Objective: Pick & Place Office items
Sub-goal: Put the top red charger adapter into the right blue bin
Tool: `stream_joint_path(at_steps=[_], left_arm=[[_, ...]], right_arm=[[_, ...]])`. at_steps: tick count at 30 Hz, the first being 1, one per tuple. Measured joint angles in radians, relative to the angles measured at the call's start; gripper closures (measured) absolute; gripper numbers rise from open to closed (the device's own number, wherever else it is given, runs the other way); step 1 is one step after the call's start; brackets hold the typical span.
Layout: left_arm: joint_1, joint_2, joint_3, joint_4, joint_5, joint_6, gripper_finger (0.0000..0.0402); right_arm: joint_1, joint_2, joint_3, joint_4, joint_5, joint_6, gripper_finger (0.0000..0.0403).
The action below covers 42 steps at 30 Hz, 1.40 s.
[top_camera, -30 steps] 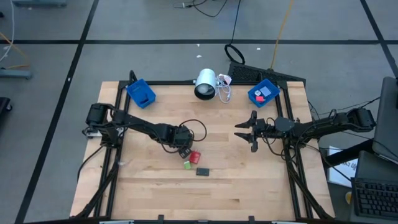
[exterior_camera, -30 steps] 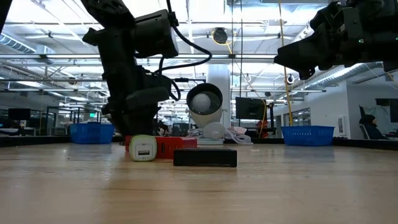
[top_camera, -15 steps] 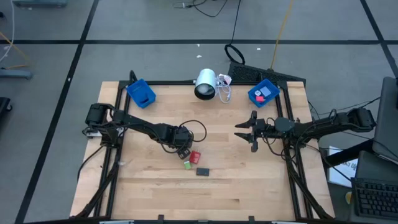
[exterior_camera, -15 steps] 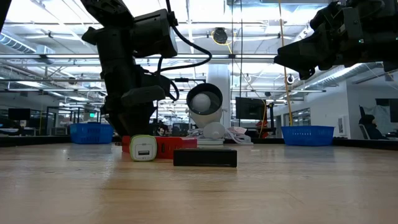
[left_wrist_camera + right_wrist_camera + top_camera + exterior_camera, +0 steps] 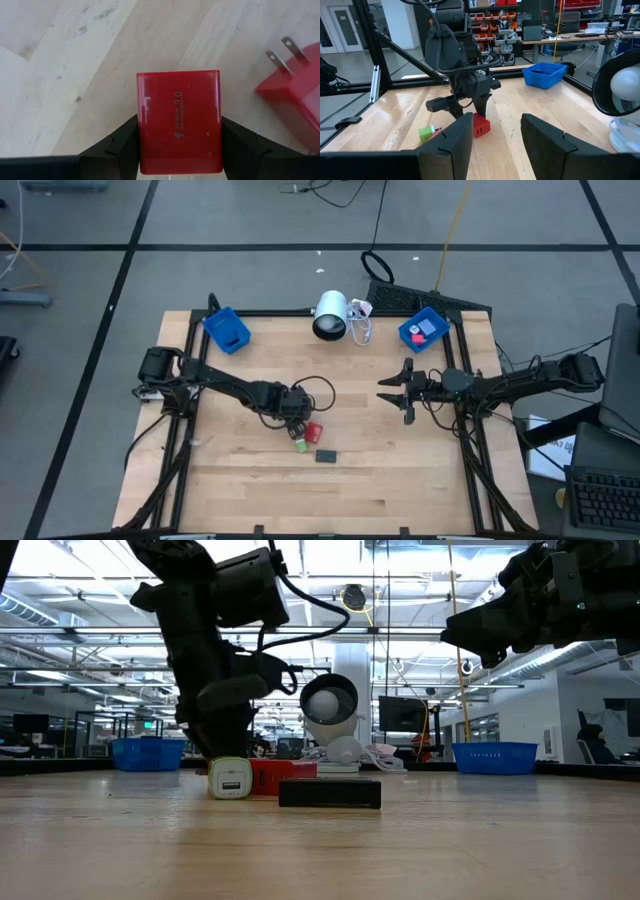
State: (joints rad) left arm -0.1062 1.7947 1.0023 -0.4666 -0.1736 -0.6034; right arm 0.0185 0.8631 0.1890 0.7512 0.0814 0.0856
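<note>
Several office items lie mid-table. A red blocky piece sits between the fingers of my left gripper, which is shut on it. A second red piece with two metal prongs lies close beside it. A green-and-white piece and a dark grey block lie a little nearer the front edge. My right gripper hangs open above the table's right half, holding nothing. My left gripper pinches the red piece by its two opposite sides, one finger on each. The fingers come from above, slanting steeply down. In the low view the red pieces are at table level; I cannot tell whether the held one is lifted.
A blue bin stands at the far left corner. Another blue bin, with small items in it, stands at the far right. A white lamp-like cylinder with a cable lies between them at the far edge. Bare wood lies toward the near edge.
My left gripper has stayed over the red pieces while its wrist has rolled and tipped a little. The items on the table have kept their places.
</note>
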Motion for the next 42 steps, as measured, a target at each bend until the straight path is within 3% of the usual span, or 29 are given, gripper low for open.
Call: stream_joint_path(at_steps=[13,25,34,38,42], left_arm=[[-0.047,-0.114,-0.001,0.099,-0.003,0.085,0.0189],[-0.119,-0.173,0.001,0.389,0.024,0.210,0.0187],[-0.117,-0.174,0.001,0.550,0.168,0.206,0.0187],[-0.117,-0.173,0.001,0.576,0.257,0.163,0.0185],[-0.117,-0.173,0.002,0.601,0.280,0.156,0.0190]], right_arm=[[0.025,0.000,0.000,0.038,-0.007,0.007,0.0248],[0.091,0.039,0.000,0.138,-0.005,-0.013,0.0248],[0.142,0.202,0.003,0.292,-0.005,-0.146,0.0248],[0.165,0.298,0.054,0.294,-0.004,-0.223,0.0248],[0.194,0.419,0.148,0.292,-0.004,-0.253,0.0242]])
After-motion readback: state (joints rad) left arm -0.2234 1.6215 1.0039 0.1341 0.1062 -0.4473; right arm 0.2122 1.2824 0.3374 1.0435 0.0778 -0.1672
